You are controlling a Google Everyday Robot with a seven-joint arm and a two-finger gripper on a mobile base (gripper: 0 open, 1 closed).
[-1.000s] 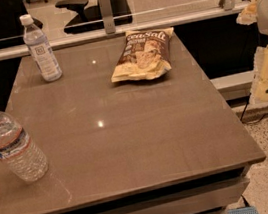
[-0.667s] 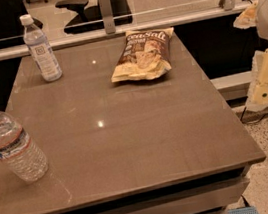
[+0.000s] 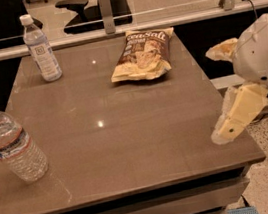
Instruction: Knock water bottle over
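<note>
The water bottle (image 3: 11, 144) stands upright at the near left edge of the surface (image 3: 130, 150). It is clear, ribbed plastic with a white cap and a narrow red-white-blue label band. The tool (image 3: 215, 95) hangs off the surface's right edge, well apart from the bottle, its pale fingers spread and grasping nothing. A slimmer bottle (image 3: 41, 49) and a chip bag (image 3: 141, 54) sit farther back.
</note>
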